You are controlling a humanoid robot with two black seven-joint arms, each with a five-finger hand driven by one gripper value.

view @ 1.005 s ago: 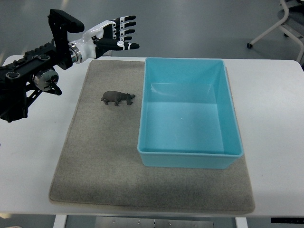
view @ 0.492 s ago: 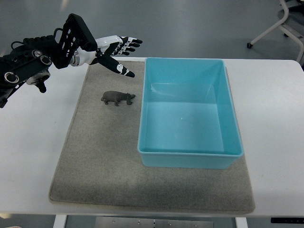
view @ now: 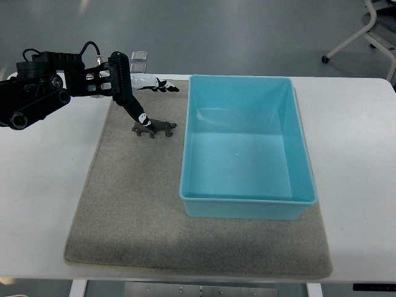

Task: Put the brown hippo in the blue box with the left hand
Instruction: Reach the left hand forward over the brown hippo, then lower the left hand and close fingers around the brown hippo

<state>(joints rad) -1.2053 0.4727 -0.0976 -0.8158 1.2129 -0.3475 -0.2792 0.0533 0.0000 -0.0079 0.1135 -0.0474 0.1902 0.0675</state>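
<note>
I see left hand with fingers spread, thumb touching brown hippo; blue box at its 3 o'clock.

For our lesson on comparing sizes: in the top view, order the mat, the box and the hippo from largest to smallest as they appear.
1. Mat, covering the most area.
2. Box, clearly smaller than the mat it sits on.
3. Hippo, by far the smallest, partly covered by the left hand.

- The left hand reaches over the mat's far-left corner, fingers spread, thumb down at the hippo.
- The box sits along the mat's right edge, on top of it.
</note>
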